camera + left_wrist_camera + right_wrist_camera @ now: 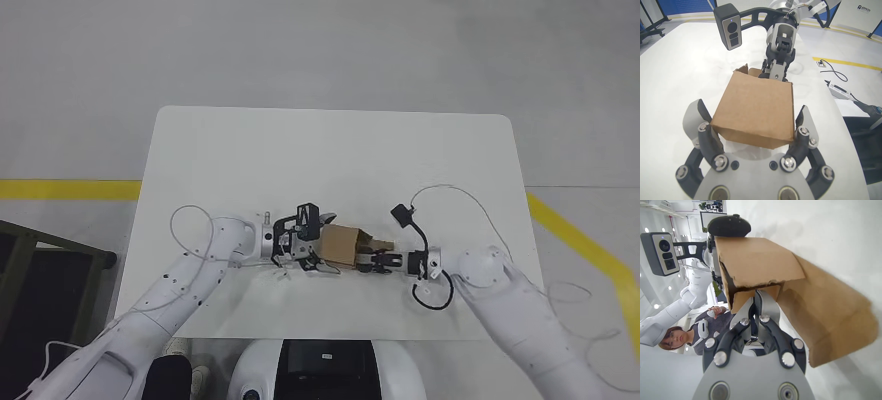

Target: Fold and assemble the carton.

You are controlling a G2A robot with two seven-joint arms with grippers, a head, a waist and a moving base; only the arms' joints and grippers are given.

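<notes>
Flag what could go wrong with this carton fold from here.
1. The right gripper, shut, is poked under the brown cardboard carton's ragged flap; pushing on may tear it further.
2. The left gripper is open around the carton's end, not gripping it, so the carton may slip or twist.
</notes>
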